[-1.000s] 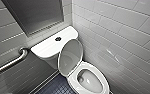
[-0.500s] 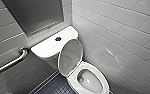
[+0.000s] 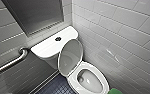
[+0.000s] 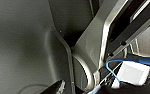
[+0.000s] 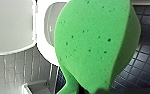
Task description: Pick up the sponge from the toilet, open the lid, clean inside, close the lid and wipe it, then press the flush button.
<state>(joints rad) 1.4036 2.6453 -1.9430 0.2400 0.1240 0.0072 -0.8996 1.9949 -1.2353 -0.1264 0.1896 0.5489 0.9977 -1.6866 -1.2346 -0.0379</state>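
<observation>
Lid [image 3: 70,58] stands open, so cleaning inside is due. Right pincer [image 5: 96,90] is closed on the sponge [image 5: 96,47] near the toilet's [image 3: 73,81] front edge; next, it should go down inside.

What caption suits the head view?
Toilet with lid up, flush button on the tank, green sponge at the bottom edge.

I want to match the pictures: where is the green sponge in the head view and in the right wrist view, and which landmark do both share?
Head view: the sponge at the bottom edge, right of the toilet.
Right wrist view: the sponge large in the middle.
Shared landmark: the dark tiled floor.
</observation>
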